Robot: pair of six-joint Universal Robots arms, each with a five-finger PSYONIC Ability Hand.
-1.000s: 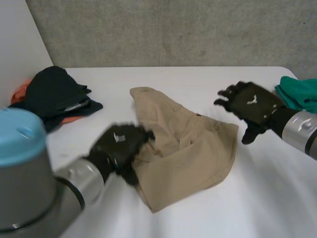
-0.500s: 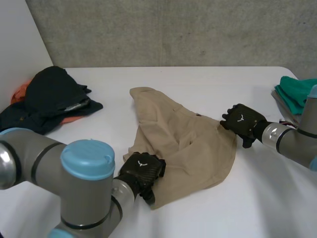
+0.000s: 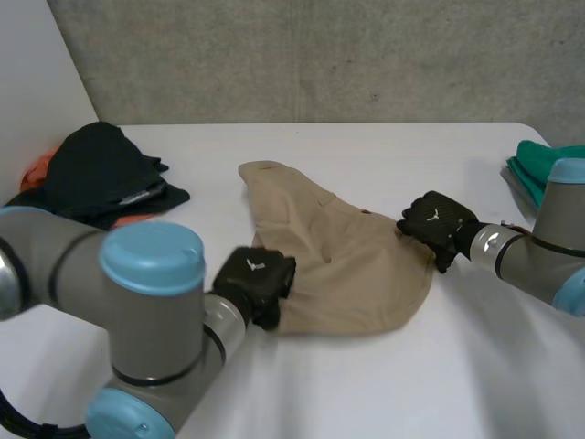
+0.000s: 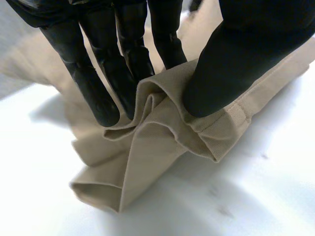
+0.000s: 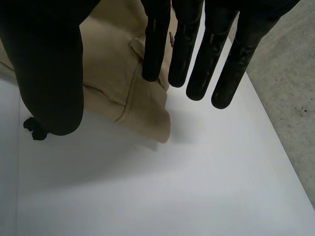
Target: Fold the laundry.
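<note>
A tan garment point(image 3: 343, 265) lies crumpled in the middle of the white table point(image 3: 384, 384). My left hand point(image 3: 257, 280) sits at its near left edge. In the left wrist view the thumb point(image 4: 231, 64) and fingers point(image 4: 101, 78) pinch a bunched fold of the tan garment point(image 4: 157, 132). My right hand point(image 3: 436, 223) is at the garment's right corner. In the right wrist view its fingers point(image 5: 197, 54) are straight and apart from the thumb point(image 5: 49, 73), over a hemmed corner of the tan garment point(image 5: 120, 78).
A pile of dark clothes point(image 3: 101, 169) over an orange piece point(image 3: 135, 219) lies at the far left of the table. Folded teal cloth point(image 3: 547, 165) sits at the far right edge. A grey wall runs behind the table.
My left hand swung onto the garment's near left edge and closed on it, drawing the near corner in. My right hand came down from above onto the right corner.
</note>
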